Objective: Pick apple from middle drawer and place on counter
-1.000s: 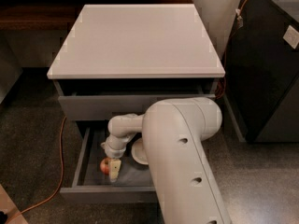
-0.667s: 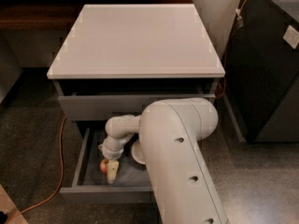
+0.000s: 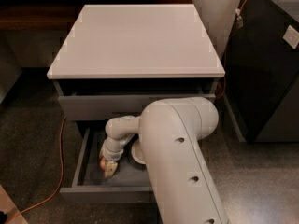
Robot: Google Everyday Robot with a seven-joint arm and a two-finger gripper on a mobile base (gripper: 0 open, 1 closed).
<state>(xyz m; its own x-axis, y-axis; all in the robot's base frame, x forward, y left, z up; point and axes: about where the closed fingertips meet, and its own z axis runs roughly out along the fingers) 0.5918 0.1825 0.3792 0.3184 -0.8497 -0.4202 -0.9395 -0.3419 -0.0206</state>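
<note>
The middle drawer (image 3: 110, 193) is pulled open in the grey cabinet. The apple (image 3: 102, 163), small and red with a pale patch, lies at the drawer's left side, mostly covered by my gripper. My gripper (image 3: 108, 166) reaches down into the drawer and sits right on the apple, with the white wrist (image 3: 117, 136) above it. My large white arm (image 3: 177, 162) covers the drawer's right half. The counter (image 3: 135, 36), a flat light-grey slab, tops the cabinet and is bare.
A white shallow bowl (image 3: 137, 153) sits in the drawer just right of the gripper. The upper drawer front (image 3: 107, 106) overhangs the back of the open drawer. An orange cable (image 3: 60, 143) runs on the floor at left. A black cabinet (image 3: 271, 69) stands at right, and a dark wooden shelf (image 3: 28, 15) at back left.
The wrist and gripper have shifted slightly left and down onto the apple. The drawer, bowl and counter have not moved.
</note>
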